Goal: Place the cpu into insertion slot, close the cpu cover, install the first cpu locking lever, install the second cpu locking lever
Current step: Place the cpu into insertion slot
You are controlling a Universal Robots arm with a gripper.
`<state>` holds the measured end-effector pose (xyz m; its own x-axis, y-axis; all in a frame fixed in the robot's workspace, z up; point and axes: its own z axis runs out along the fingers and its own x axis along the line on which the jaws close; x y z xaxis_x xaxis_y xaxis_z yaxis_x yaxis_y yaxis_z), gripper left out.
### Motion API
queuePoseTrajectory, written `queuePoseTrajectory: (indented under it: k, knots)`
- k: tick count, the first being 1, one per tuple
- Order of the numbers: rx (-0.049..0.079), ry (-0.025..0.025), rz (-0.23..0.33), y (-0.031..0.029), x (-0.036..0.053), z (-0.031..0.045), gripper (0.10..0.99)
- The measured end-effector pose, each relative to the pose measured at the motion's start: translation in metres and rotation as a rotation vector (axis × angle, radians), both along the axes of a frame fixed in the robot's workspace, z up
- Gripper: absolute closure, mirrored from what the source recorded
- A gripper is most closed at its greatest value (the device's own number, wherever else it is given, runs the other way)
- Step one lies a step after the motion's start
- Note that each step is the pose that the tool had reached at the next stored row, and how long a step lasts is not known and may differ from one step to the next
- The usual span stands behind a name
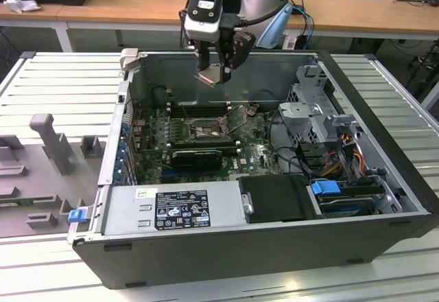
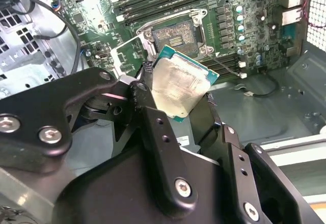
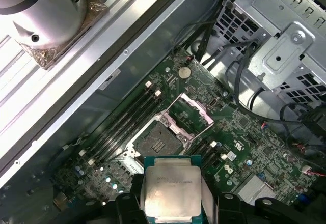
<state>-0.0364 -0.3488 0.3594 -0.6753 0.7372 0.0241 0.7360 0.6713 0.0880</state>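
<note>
So the cpu (image 3: 170, 191) is thin, light and stiff, and it could break easily, I think, so its edges are the place to hold. The tool (image 1: 215, 72) is closed on those edges, high over the bare insertion slot (image 3: 159, 142), whose cpu cover (image 3: 192, 113) stands open.

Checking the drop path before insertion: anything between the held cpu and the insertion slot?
Nothing visible. The gripper holds the cpu above the open case, and the insertion slot lies bare below it. The cpu cover stands open at the slot's edge, not across the opening.
</note>
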Motion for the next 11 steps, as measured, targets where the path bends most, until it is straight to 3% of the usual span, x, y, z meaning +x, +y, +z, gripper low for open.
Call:
queuePoseTrajectory:
  k: [11]
  knots:
    - [0.000,0.0000,-0.120,0.0000,0.0000,-0.0005,0.557]
